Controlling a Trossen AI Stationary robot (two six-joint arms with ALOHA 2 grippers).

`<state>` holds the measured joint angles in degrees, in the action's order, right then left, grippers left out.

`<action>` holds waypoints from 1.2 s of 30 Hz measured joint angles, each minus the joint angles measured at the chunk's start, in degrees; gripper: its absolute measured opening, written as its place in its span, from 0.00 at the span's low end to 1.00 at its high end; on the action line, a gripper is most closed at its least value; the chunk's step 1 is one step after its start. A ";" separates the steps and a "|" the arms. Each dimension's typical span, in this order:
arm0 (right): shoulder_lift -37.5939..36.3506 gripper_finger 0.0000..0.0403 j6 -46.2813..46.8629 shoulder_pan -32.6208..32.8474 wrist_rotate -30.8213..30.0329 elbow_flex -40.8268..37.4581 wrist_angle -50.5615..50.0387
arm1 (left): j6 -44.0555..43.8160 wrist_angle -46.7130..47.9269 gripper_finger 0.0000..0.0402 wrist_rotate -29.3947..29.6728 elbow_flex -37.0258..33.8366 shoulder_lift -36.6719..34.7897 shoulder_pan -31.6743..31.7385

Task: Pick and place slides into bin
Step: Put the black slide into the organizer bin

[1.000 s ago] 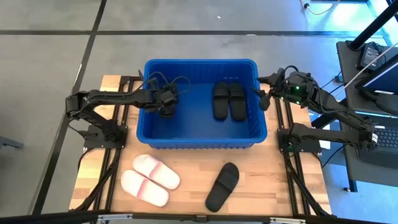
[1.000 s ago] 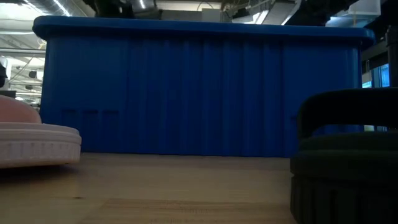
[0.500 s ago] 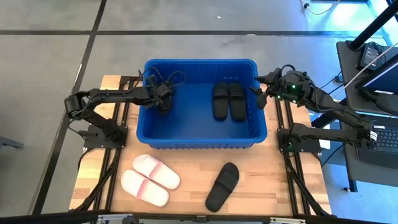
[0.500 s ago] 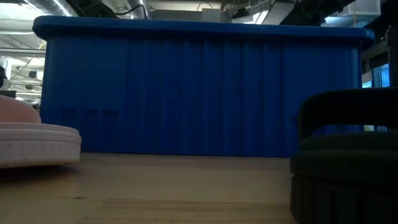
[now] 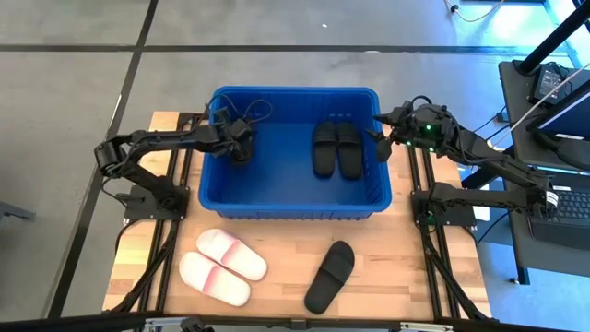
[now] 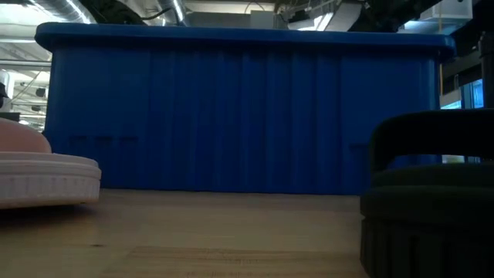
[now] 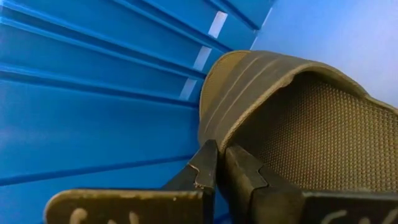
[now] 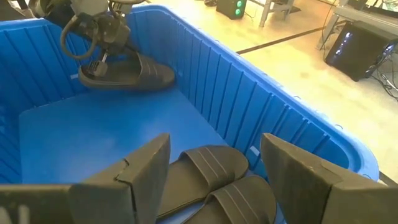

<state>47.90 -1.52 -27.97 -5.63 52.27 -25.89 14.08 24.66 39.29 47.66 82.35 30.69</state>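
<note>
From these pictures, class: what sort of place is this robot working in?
Probably an industrial lab or workshop: bare concrete floor around the wooden table, exposed ceiling ducts overhead, and a desk with electronics beside the rig.

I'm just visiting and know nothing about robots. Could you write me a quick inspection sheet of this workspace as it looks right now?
Surface: wooden table, bare at the front right.
Job's things: blue bin at the back; two black slides lie side by side inside; two white slides and one black slide wait on the table in front.
Clutter: nothing seen.
Grippers: left gripper inside the bin, shut on the edge of a black slide; right gripper open at the bin's right rim, holding nothing.
Cables: loops on the left wrist.
Surroundings: grey floor; desk with equipment to the right.
</note>
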 joint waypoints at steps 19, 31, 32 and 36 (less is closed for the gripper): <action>0.00 0.62 -0.02 0.00 0.04 0.00 0.00 | -3.62 -0.75 0.11 1.94 -0.24 0.31 -0.65; 0.00 0.62 -0.18 0.00 0.04 0.00 0.00 | -6.05 -0.27 0.27 -0.89 -0.11 0.96 -0.69; 0.00 0.62 -0.20 0.00 0.04 0.00 0.00 | -6.16 -0.21 0.28 -1.65 -0.11 0.96 -0.69; 0.00 0.62 -0.20 0.00 0.07 0.00 -0.02 | -6.53 -0.04 0.29 -5.33 -0.17 0.98 -0.69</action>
<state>47.90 -1.72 -27.97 -5.56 52.27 -25.91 7.55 24.61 33.96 47.48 83.33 30.00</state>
